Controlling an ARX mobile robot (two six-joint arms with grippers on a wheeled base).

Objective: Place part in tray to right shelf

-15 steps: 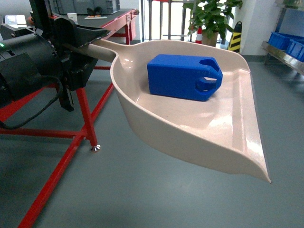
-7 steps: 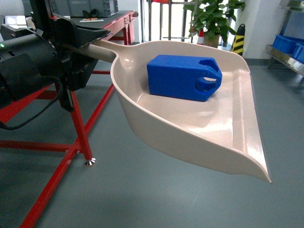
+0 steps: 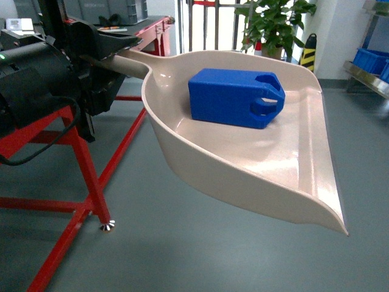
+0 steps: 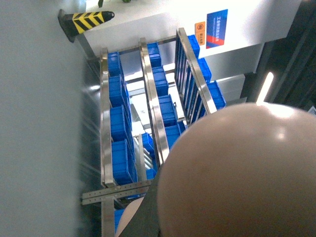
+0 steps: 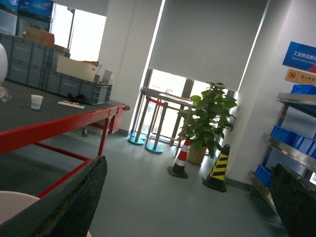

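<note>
grey-green floor fills the head view, with a red-legged metal frame [image 3: 79, 176] standing at the left and a potted plant [image 3: 273, 24] at the back. the beige tray [image 3: 285, 164] is held in the air in front of that frame, its long handle [image 3: 130, 61] clamped in the left gripper [image 3: 97, 61], whose black fingers are closed on it. the blue part [image 3: 234, 97] lies inside the tray near its back wall, on its side, with the notched lug and round hole turned toward the tray's right wall. the right shelf [image 3: 368, 67] is seen at the far right edge, well apart from the tray, with blue crates [image 3: 369, 59] on it.

from the left wrist camera, the rounded beige back of the tray [image 4: 242, 173] covers the lower right; beyond it the steel rack [image 4: 148, 113] with rows of blue crates [image 4: 118, 128] is seen, and a black-and-yellow cone [image 4: 84, 22] near the rack's end.

from the right wrist camera, the two dark fingers [image 5: 74, 202] of the right gripper [image 5: 182, 202] are set wide apart with nothing between them. behind them a red-framed table [image 5: 59, 123], the plant [image 5: 207, 118], two cones [image 5: 217, 170] and the shelf [image 5: 291, 143] are seen.
</note>
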